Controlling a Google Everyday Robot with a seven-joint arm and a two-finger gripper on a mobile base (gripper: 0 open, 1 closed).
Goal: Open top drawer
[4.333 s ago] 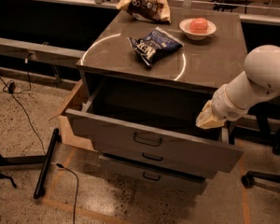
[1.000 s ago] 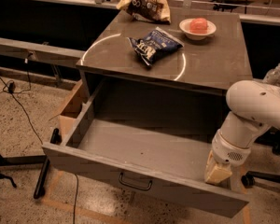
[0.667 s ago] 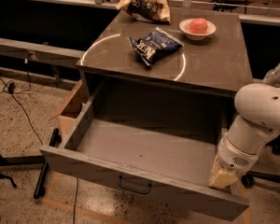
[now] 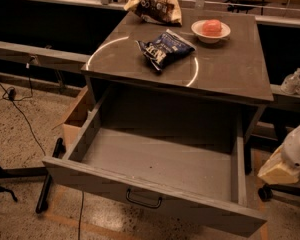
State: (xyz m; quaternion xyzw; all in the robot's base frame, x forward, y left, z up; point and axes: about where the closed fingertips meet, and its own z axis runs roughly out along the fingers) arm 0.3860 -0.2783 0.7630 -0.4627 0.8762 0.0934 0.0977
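The top drawer [image 4: 155,166] of the grey metal cabinet is pulled far out toward me. Its plain grey inside holds nothing. Its small dark loop handle [image 4: 144,199] sits centred on the wide front. My gripper [image 4: 277,168] is at the right edge of the camera view, off to the right of the drawer and apart from it. Only its pale end and part of the white arm show.
On the cabinet top [image 4: 240,69] lie a blue snack bag [image 4: 165,48], a brown snack bag [image 4: 155,6] and a white bowl [image 4: 210,30] with a red thing in it. A cardboard box [image 4: 77,116] stands left of the cabinet. Cables cross the floor at left.
The drawer went from partly open to pulled far out. My gripper, earlier at the drawer's right front corner, has moved away to the right.
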